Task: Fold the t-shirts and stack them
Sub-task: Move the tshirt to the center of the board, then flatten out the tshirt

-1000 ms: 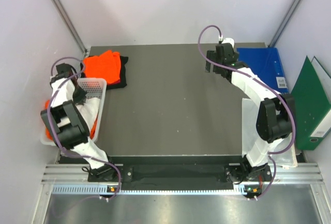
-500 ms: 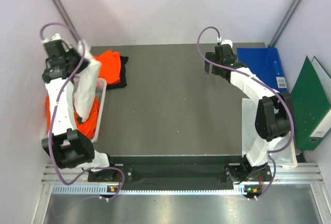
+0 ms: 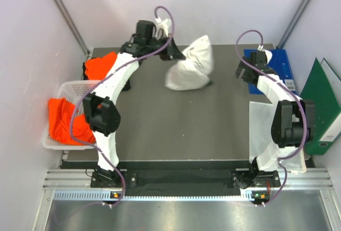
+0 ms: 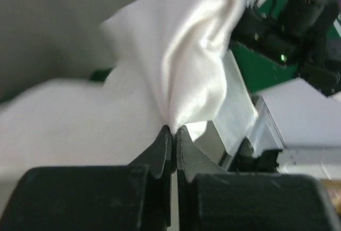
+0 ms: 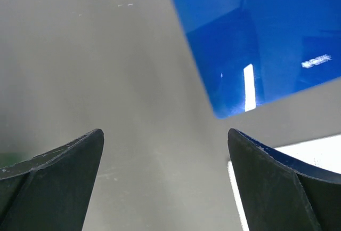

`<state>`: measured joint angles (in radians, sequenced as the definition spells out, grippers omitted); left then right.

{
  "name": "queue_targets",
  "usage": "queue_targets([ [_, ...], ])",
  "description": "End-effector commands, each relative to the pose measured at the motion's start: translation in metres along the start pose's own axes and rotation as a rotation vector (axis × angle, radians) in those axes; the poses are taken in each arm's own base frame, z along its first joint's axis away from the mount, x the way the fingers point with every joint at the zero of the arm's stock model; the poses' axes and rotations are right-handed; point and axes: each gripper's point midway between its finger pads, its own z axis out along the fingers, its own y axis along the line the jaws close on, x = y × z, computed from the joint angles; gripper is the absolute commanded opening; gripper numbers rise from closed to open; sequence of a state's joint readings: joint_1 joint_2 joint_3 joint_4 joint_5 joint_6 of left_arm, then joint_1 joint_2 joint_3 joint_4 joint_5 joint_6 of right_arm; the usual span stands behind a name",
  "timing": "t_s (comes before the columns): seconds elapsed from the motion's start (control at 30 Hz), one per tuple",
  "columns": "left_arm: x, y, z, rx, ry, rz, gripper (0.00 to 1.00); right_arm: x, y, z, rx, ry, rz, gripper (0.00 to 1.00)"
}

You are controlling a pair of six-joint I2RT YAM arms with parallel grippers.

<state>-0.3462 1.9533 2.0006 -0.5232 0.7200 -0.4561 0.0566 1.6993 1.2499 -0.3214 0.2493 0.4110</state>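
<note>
My left gripper (image 3: 178, 53) reaches over the back middle of the table and is shut on a bunched white t-shirt (image 3: 191, 66), which hangs down to the dark mat. In the left wrist view the jaws (image 4: 173, 130) pinch a fold of the white cloth (image 4: 181, 55). A folded orange t-shirt (image 3: 104, 66) lies at the back left, and more orange cloth (image 3: 63, 120) fills the basket. My right gripper (image 3: 241, 74) hovers near the back right, open; its fingers (image 5: 64, 161) stand wide over bare mat.
A white mesh basket (image 3: 72, 88) sits at the left edge. A blue folder (image 3: 278, 66) lies at the back right, seen also in the right wrist view (image 5: 266, 39). A green folder (image 3: 322, 108) leans on the right wall. A white sheet (image 3: 260, 129) lies beside the right arm.
My left arm has swung from the basket to the back middle, carrying the white t-shirt out with it. My right gripper has shifted right, towards the blue folder.
</note>
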Motion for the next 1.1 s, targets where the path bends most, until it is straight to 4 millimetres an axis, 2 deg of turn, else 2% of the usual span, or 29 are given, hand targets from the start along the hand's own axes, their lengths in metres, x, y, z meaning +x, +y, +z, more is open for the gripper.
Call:
queue_targets([
  [0.0,0.041,0.0,0.012,0.11,0.157,-0.024,0.0,-0.035,0.001,-0.028,-0.052,-0.117,0.066,1.0],
  [0.07,0.075,0.035,0.018,0.043,0.245,-0.101,0.0,-0.035,0.001,-0.033,-0.074,-0.124,0.059,1.0],
  [0.1,0.099,0.066,0.018,-0.037,0.29,-0.132,0.0,-0.034,0.008,-0.034,-0.113,-0.116,0.055,1.0],
  [0.17,0.133,0.104,0.015,-0.129,0.372,-0.211,0.0,-0.027,0.015,-0.035,-0.148,-0.092,0.057,1.0],
  [0.2,0.156,0.138,0.002,-0.249,0.421,-0.262,0.0,-0.018,0.02,-0.035,-0.18,-0.054,0.058,1.0],
  [0.27,0.189,0.174,-0.016,-0.385,0.497,-0.347,0.0,0.0,0.024,-0.03,-0.201,0.009,0.086,0.99],
  [0.3,0.2,0.192,-0.033,-0.471,0.522,-0.402,0.0,0.01,0.028,-0.029,-0.229,0.048,0.089,0.99],
  [0.33,0.206,0.213,-0.049,-0.594,0.528,-0.404,0.27,0.016,0.028,-0.027,-0.231,0.066,0.094,0.99],
  [0.37,0.216,0.221,-0.062,-0.638,0.544,-0.432,0.76,0.029,0.031,-0.027,-0.252,0.101,0.099,0.99],
  [0.4,0.212,0.231,-0.072,-0.671,0.511,-0.442,0.98,0.034,0.034,-0.028,-0.266,0.112,0.099,0.99],
  [0.43,0.198,0.228,-0.083,-0.695,0.459,-0.408,0.99,0.043,0.033,-0.027,-0.267,0.129,0.099,0.99],
  [0.5,0.181,0.218,-0.086,-0.686,0.396,-0.33,0.99,0.05,0.037,-0.027,-0.284,0.141,0.106,0.99],
  [0.53,0.153,0.203,-0.086,-0.659,0.306,-0.246,0.99,0.057,0.036,-0.025,-0.281,0.157,0.106,0.99],
  [0.67,0.105,0.159,-0.066,-0.585,0.176,-0.017,0.99,0.072,0.045,-0.017,-0.311,0.215,0.124,0.99],
  [0.7,0.104,0.148,-0.055,-0.557,0.185,0.021,0.99,0.077,0.05,-0.017,-0.34,0.242,0.13,0.99],
  [0.73,0.109,0.149,-0.044,-0.537,0.211,0.021,0.99,0.083,0.055,-0.012,-0.35,0.274,0.136,0.99],
  [0.77,0.104,0.139,-0.035,-0.498,0.222,0.03,0.99,0.088,0.059,-0.01,-0.361,0.3,0.146,0.99],
  [0.8,0.11,0.134,-0.025,-0.476,0.254,0.033,0.99,0.094,0.065,-0.01,-0.389,0.333,0.154,0.99],
  [0.83,0.122,0.143,-0.012,-0.476,0.303,0.019,0.99,0.101,0.068,-0.003,-0.395,0.365,0.161,0.98],
  [0.87,0.119,0.137,-0.006,-0.464,0.312,0.03,0.99,0.106,0.072,-0.002,-0.405,0.385,0.167,0.98],
  [0.9,0.124,0.134,0.004,-0.453,0.334,0.054,0.99,0.113,0.079,0.001,-0.429,0.414,0.165,0.96],
  [0.93,0.13,0.137,0.011,-0.455,0.352,0.053,0.99,0.112,0.085,0.004,-0.437,0.418,0.163,0.95],
  [1.0,0.131,0.135,0.021,-0.446,0.364,0.072,0.99,0.128,0.091,0.008,-0.418,0.474,0.143,0.95],
  [1.03,0.135,0.141,0.025,-0.455,0.381,0.07,0.99,0.126,0.096,0.01,-0.423,0.475,0.137,0.95],
  [1.07,0.131,0.141,0.027,-0.453,0.378,0.078,0.99,0.131,0.103,0.009,-0.429,0.489,0.121,0.95],
])
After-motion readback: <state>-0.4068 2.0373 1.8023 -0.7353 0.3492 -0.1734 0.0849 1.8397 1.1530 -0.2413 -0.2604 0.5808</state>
